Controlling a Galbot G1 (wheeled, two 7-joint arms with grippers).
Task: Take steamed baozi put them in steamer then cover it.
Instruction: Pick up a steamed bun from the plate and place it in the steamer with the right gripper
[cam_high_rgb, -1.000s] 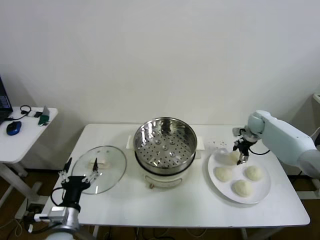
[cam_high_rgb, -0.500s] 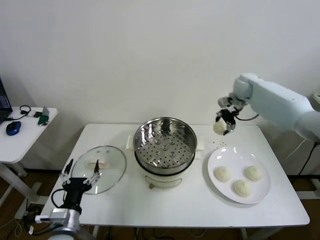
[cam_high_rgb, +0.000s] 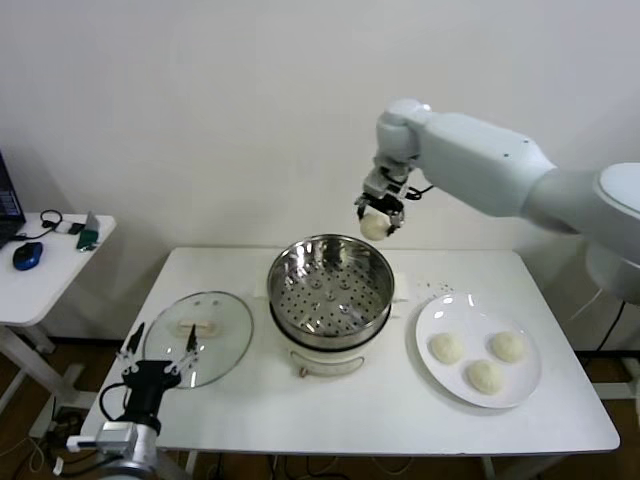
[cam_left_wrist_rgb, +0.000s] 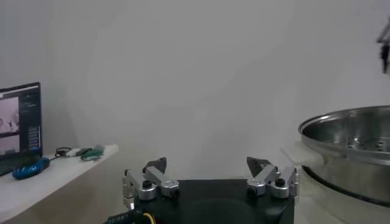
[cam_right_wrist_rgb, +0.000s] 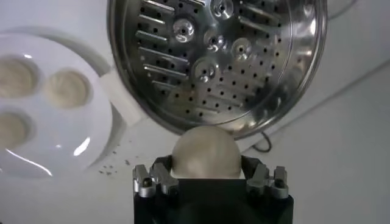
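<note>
Off-white baozi clamped in the right gripper, jaws tight on both sides of the bun, up in the air just over the far right rim of the steamer. Shiny steel basket with little holes, bare inside, sitting on a white base in the middle of the desk. Three more buns lying on the white plate to the right. Glass cover flat on the desk to the left of the steamer. Left gripper up in the air near the cover, jaws wide apart, holding nothing.
</note>
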